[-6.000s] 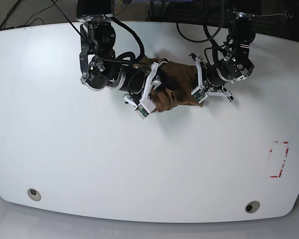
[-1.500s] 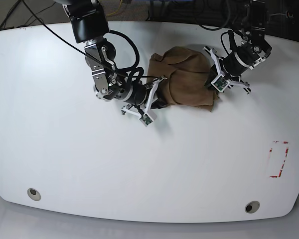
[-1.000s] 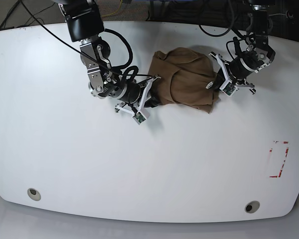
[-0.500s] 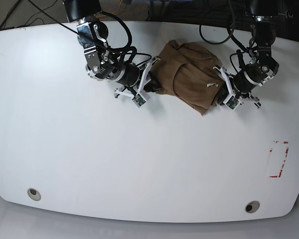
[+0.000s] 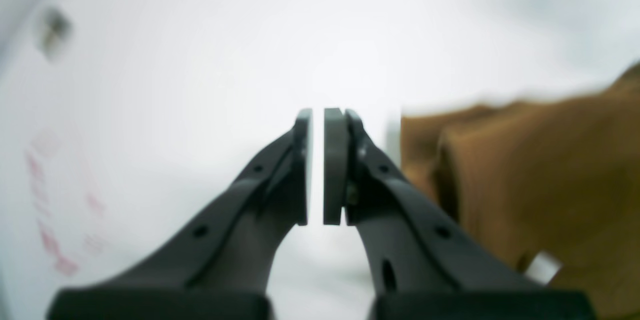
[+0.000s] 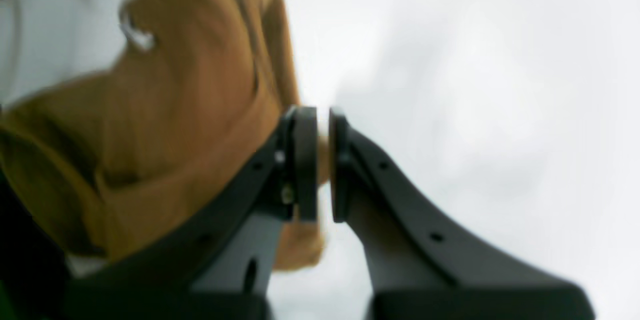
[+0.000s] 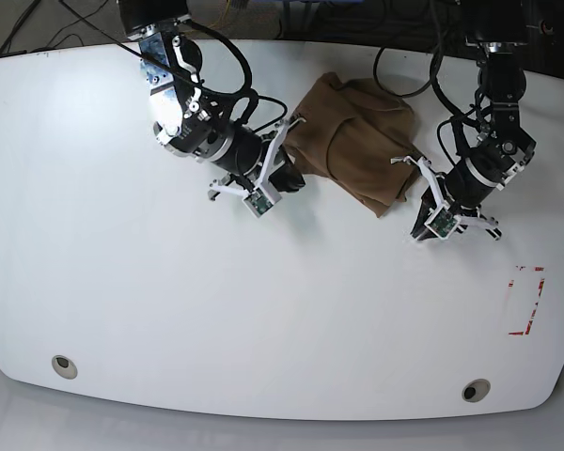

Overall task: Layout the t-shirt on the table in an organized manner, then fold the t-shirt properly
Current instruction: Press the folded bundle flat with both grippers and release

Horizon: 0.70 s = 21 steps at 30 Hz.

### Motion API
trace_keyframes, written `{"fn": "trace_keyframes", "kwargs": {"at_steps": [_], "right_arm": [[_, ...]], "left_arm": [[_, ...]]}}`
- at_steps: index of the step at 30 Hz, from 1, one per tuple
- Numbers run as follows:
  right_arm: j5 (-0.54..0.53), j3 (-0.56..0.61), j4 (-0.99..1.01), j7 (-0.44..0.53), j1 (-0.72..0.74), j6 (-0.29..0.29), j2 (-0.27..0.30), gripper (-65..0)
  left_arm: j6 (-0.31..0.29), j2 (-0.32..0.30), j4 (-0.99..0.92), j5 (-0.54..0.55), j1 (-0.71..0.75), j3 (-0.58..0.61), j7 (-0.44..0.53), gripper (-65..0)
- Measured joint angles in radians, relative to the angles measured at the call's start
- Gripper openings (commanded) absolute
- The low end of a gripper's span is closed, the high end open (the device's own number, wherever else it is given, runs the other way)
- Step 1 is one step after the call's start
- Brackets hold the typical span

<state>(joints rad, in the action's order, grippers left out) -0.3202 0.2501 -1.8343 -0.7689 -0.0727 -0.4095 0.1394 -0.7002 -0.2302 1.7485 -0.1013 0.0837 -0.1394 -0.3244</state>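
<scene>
Your t-shirt (image 7: 357, 141) lies bunched toward twelve o'clock on the white worktop (image 7: 169, 310). Your right gripper (image 6: 322, 165) is pinched on its nine o'clock edge, fabric between the pads. Your left gripper (image 5: 316, 165) sits closed and empty just off the cloth's three o'clock side, over bare worktop.

The tan-brown t-shirt (image 7: 357, 150) lay bunched and wrinkled near the far edge of the glossy white counter (image 7: 169, 310), with a red dashed rectangle (image 7: 526, 301) well apart.
</scene>
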Motion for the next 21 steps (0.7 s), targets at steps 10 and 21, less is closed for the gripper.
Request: {"fn": "trace_keyframes", "kwargs": {"at_steps": [10, 21], "right_arm": [[0.006, -0.002, 0.097, -0.007, 0.089, 0.005, -0.031, -62.0], [0.008, -0.006, 0.231, 0.061, 0.172, 0.01, -0.053, -62.0]], "left_arm": [[0.0, 0.058, 0.087, 0.003, 0.111, 0.002, -0.096, -62.8], [-0.003, 0.137, 0.09, 0.002, 0.274, 0.003, -0.095, -62.8]]}}
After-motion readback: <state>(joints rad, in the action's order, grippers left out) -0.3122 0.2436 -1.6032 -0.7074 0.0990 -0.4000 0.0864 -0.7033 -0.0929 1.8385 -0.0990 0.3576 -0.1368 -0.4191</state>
